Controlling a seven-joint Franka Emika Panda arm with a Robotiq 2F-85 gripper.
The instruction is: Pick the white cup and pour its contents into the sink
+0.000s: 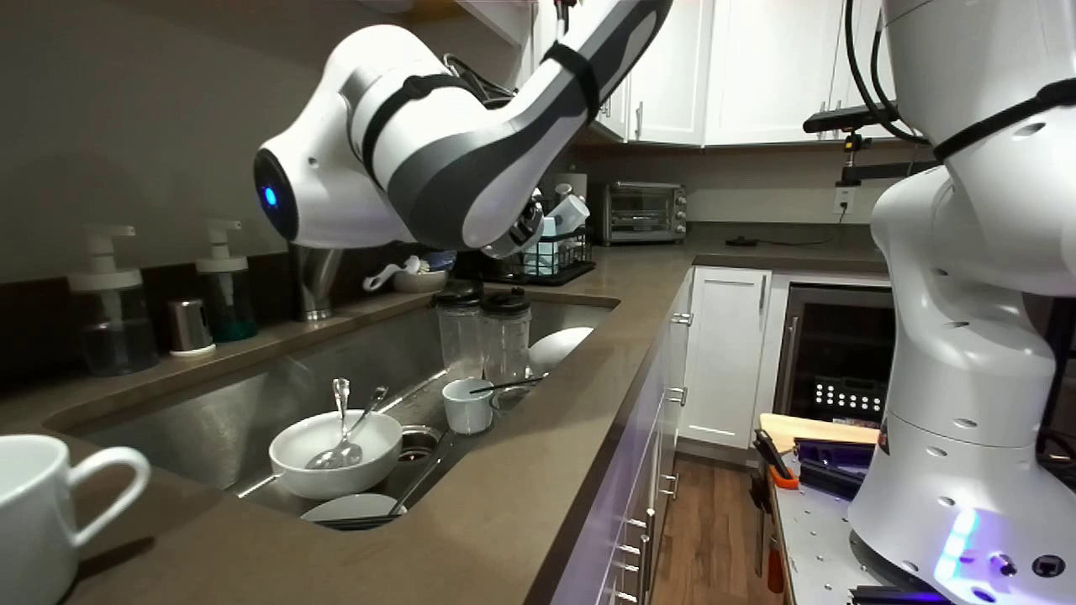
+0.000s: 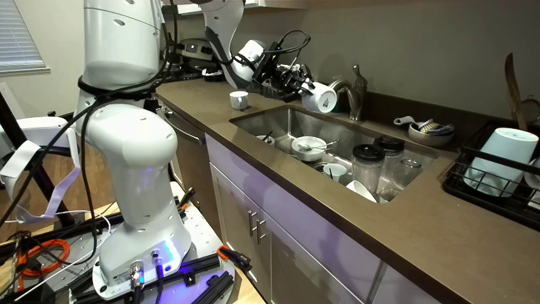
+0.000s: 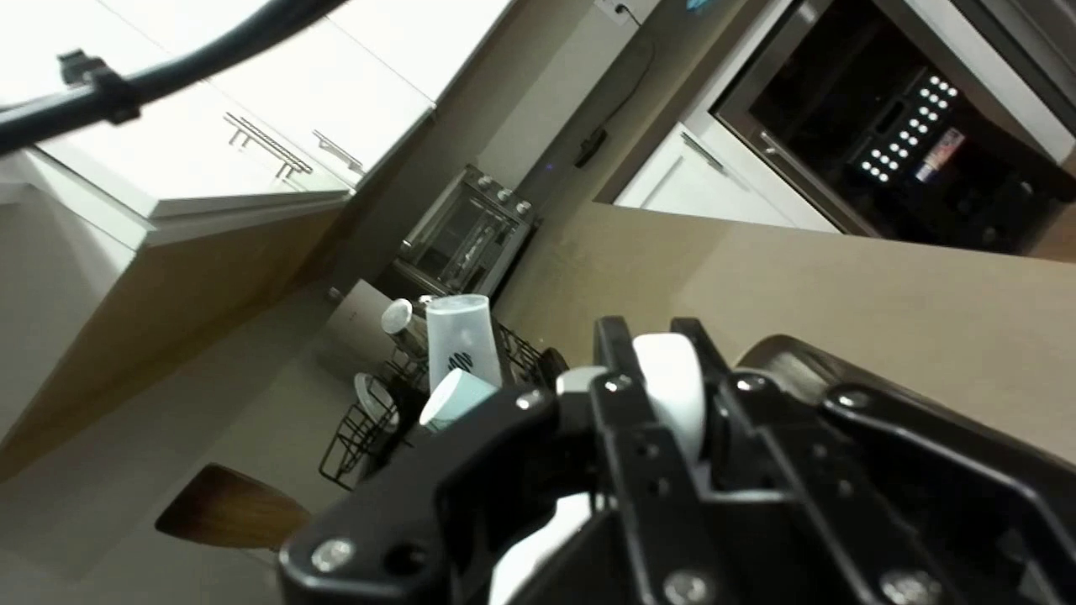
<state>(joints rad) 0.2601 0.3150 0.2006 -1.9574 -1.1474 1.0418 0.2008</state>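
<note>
My gripper [image 2: 307, 88] is shut on the handle of the white cup [image 2: 319, 98] and holds it in the air over the back of the sink [image 2: 337, 131]. The cup is tipped on its side, its marked base facing out in an exterior view; its mouth and contents are hidden. In the wrist view, the white handle [image 3: 672, 382] sits between the black fingertips [image 3: 651, 332]. The steel sink also shows in an exterior view [image 1: 210, 428], where the arm hides the cup and gripper.
The faucet [image 2: 356, 99] stands close beside the held cup. Another white mug [image 1: 34, 512] stands on the counter by the sink's end. The sink holds a white bowl [image 1: 336, 454], a small cup [image 1: 467, 407] and lidded jars [image 1: 507, 349]. Soap bottles [image 1: 118, 319] line the back.
</note>
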